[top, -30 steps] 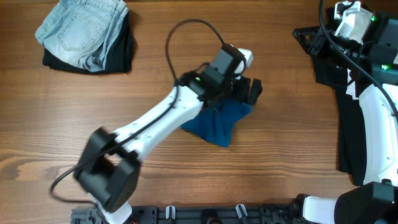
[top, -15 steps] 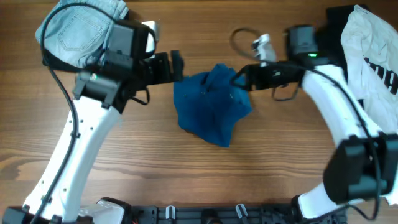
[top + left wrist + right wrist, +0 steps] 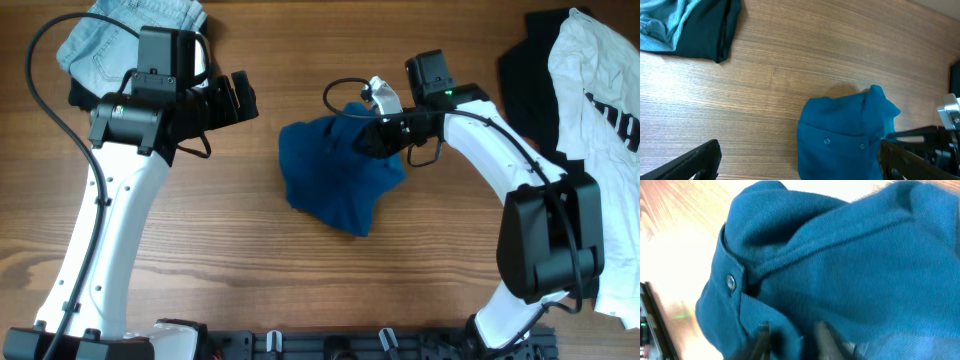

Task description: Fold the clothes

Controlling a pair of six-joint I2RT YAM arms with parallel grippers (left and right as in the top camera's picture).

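The deep-blue shirt (image 3: 335, 180) lies crumpled at the table's middle; it also shows in the left wrist view (image 3: 845, 135) with two buttons. My right gripper (image 3: 372, 140) is at its upper right edge, and in the right wrist view its fingers (image 3: 792, 337) pinch a fold of the blue cloth (image 3: 840, 255). My left gripper (image 3: 238, 97) is wide open and empty, hovering left of the shirt and apart from it; its fingers (image 3: 800, 167) frame the shirt's left part.
Pale-blue denim (image 3: 120, 40) lies on a black piece (image 3: 80, 95) at the far left corner, also in the left wrist view (image 3: 660, 20). A white tee with black print (image 3: 595, 110) lies over black cloth (image 3: 525, 70) at the right.
My left gripper has pulled back to the left, away from the shirt. My right gripper has moved left and down onto the shirt's upper right edge.
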